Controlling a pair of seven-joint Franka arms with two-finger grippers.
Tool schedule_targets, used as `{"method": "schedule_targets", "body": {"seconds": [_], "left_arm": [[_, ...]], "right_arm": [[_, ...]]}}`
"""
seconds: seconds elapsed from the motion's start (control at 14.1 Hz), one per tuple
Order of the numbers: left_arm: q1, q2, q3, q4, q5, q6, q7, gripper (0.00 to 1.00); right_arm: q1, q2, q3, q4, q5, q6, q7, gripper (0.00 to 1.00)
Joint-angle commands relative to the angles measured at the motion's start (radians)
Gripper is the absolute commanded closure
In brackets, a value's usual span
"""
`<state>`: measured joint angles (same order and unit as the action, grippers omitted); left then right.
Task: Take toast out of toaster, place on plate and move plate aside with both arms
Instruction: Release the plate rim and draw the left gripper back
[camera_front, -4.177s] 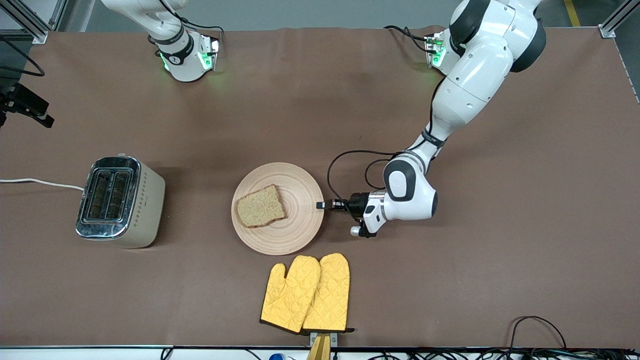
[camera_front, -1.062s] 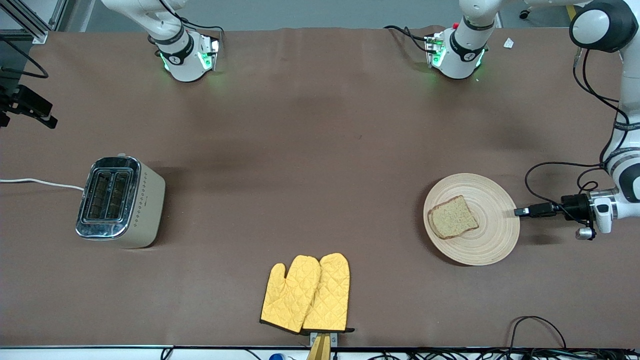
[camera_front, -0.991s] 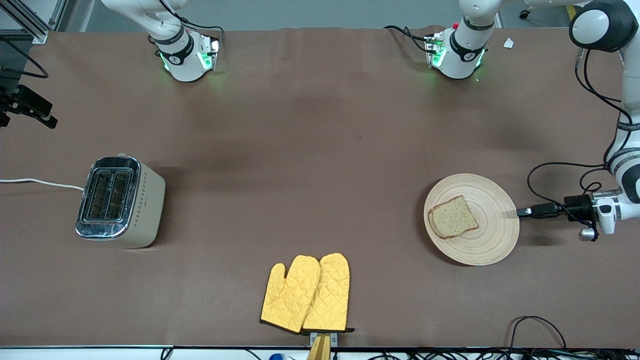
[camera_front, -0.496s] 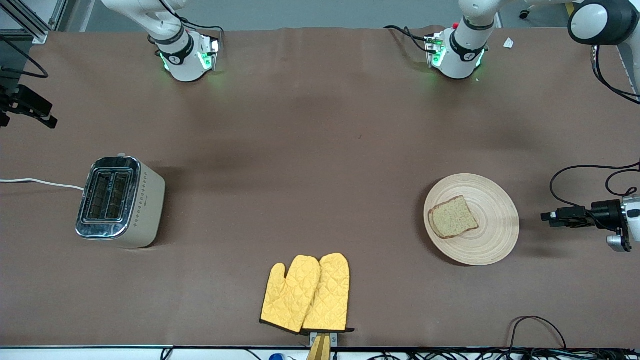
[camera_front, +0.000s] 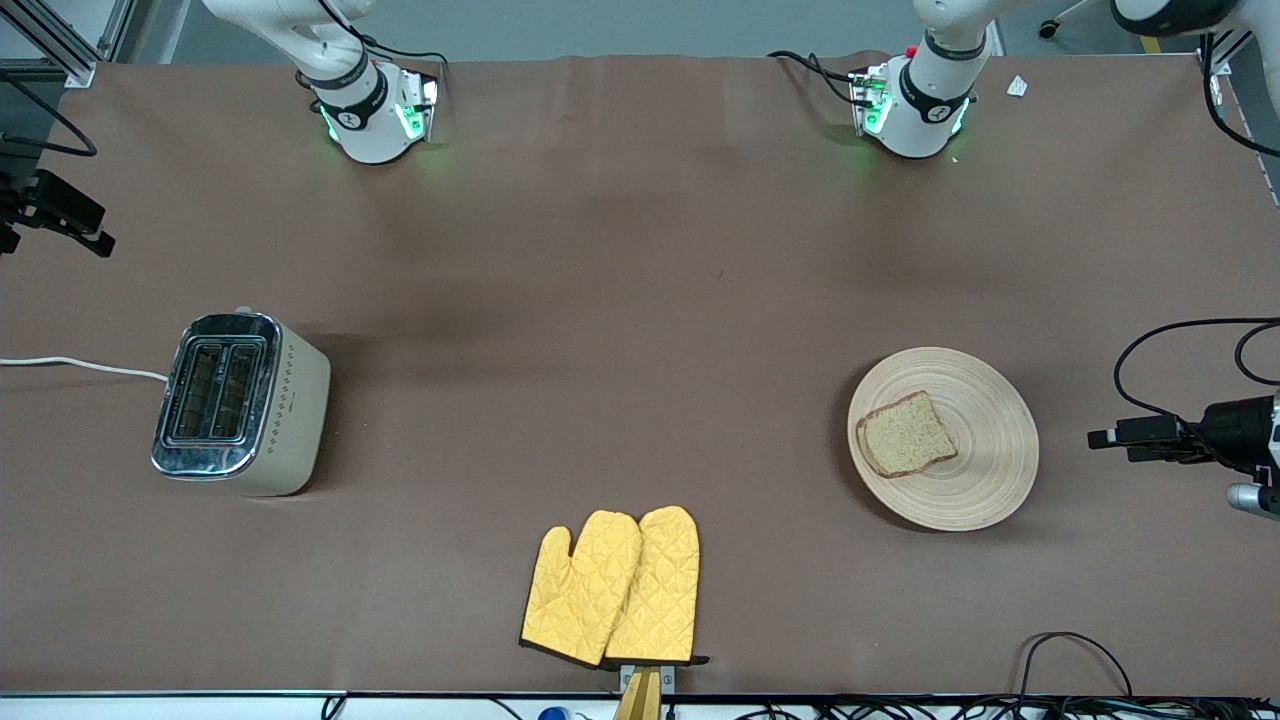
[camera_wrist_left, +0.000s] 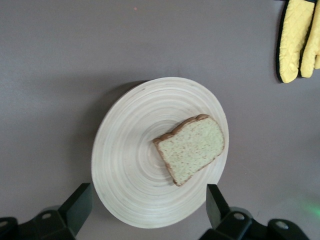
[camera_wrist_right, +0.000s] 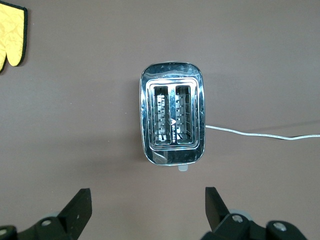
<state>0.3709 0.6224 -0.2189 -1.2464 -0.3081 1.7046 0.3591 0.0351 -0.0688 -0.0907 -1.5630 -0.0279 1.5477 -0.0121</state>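
1. The plate (camera_front: 985, 480), a round disc of pale wood with fine concentric ring grain, lies flat on the matte brown table cover (camera_front: 640, 300) toward the left arm's end of the table.
2. The toast (camera_front: 907, 434), a squarish slice with a speckled tan crumb and a darker brown crust, lies flat on the plate, off centre toward the toaster's end.
3. The left gripper (camera_front: 1110, 438) hovers high above the table, well clear of the plate, its black fingers (camera_wrist_left: 77, 206) spread wide and empty.
4. The right gripper (camera_wrist_right: 147, 212) waits above the toaster (camera_front: 240, 403), fingers spread, holding nothing.
5. The toaster is a cream box with a shiny chrome top and two wire-lined slots (camera_wrist_right: 171, 116).
6. Two yellow quilted oven mitts (camera_front: 615, 588) with dark trim lie side by side, overlapping, nearer the front camera.
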Motion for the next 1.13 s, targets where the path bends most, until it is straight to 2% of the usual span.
{"method": "schedule_targets", "body": {"seconds": [0.0, 0.28, 0.42, 0.78, 1.06], "left_arm": [[-0.093, -0.114, 0.010, -0.031, 0.076, -0.026, -0.153, 0.00], [-0.257, -0.225, 0.010, -0.033, 0.180, -0.091, -0.475, 0.00], [-0.320, -0.266, 0.010, -0.033, 0.257, -0.112, -0.561, 0.00], [-0.358, -0.346, 0.021, -0.033, 0.372, -0.140, -0.499, 0.00], [-0.414, -0.450, 0.119, -0.077, 0.383, -0.160, -0.407, 0.00]], "right_arm": [[-0.017, 0.001, 0.014, 0.009, -0.018, -0.009, -0.009, 0.00], [-0.017, 0.001, 0.014, 0.009, -0.018, -0.009, -0.009, 0.00], [-0.017, 0.001, 0.014, 0.009, -0.018, -0.009, -0.009, 0.00], [-0.017, 0.001, 0.014, 0.008, -0.018, -0.009, -0.009, 0.00], [-0.017, 0.001, 0.014, 0.008, -0.018, -0.009, -0.011, 0.00]]}}
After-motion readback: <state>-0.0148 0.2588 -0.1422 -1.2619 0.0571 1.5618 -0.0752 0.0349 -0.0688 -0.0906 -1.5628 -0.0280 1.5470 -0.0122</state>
